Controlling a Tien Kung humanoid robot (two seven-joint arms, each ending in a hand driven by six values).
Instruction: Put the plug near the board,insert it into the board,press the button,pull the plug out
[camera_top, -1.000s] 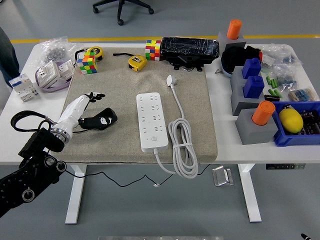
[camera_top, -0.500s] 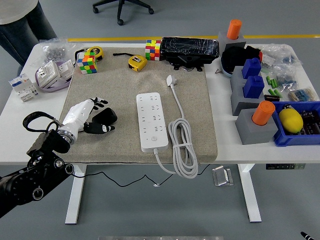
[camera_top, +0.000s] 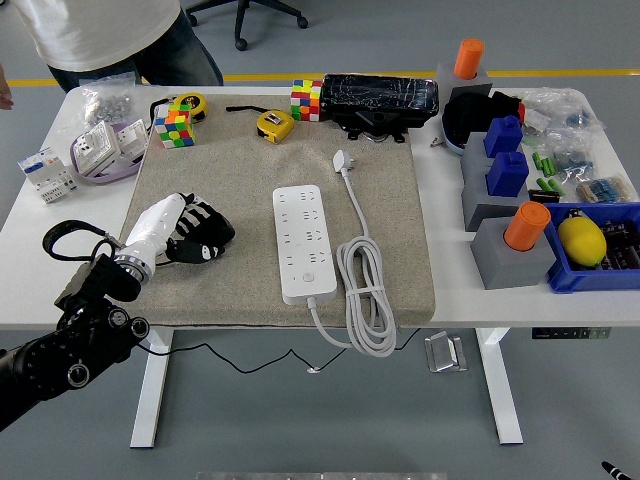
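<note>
Left arm: comes in from the lower left corner and ends in the left robot hand (camera_top: 180, 232), lying on the mat's near left part.
Left robot hand state: fingers curled down over a small black object (camera_top: 212, 238) on the mat; whether it truly grips it or only rests on it, I cannot tell.
Right arm: not in view.
Cable (camera_top: 367, 290): white, coiled on the near right of the mat (camera_top: 395, 215), one end running into the board's near end, the other leading away to the board's own plug.
Board (camera_top: 304, 243): white power strip lying lengthwise in the mat's middle, button at its near end, sockets free.
Plug (camera_top: 342, 160): the small black object, lying on the mat to the left of the board, not in it, under the robot hand's fingers.
Step in hand: judged as the very start, the plug not yet picked up.
Doing it well: the hand should close on the plug already under its fingers, take it by its body rather than the cable, and leave the prongs free.
Far side: a person (camera_top: 105, 35) stands at the bench's (camera_top: 40, 255) far left corner, hands off the objects.
</note>
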